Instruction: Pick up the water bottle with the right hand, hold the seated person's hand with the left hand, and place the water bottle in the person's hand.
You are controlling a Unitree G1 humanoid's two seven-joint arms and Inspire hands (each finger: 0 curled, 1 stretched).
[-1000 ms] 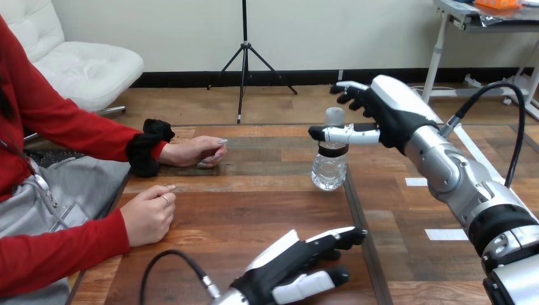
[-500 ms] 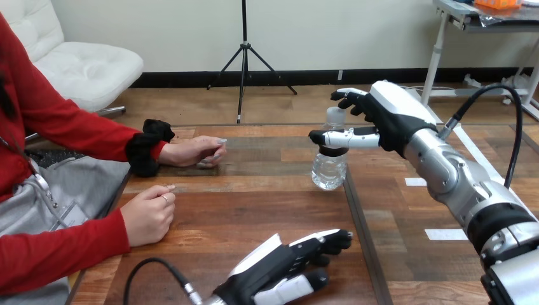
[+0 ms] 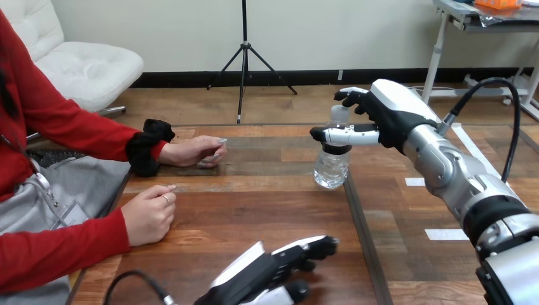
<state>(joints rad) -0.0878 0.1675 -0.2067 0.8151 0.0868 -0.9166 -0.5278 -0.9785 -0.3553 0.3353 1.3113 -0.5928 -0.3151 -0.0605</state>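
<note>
Water bottle (image 3: pixel 331 168) stands upright on the bench (image 3: pixel 254 197), right of centre; the right robot hand (image 3: pixel 381 117) is open beside its neck. Left robot hand (image 3: pixel 264 276) hovers relaxed and empty, bottom centre.

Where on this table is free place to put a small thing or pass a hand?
Bare wood lies mid-table, between the person's nearer hand, the water bottle and the left robot hand. Another patch lies right of the bottle. Crowded: at the bottle, with the open right robot hand beside it.
</note>
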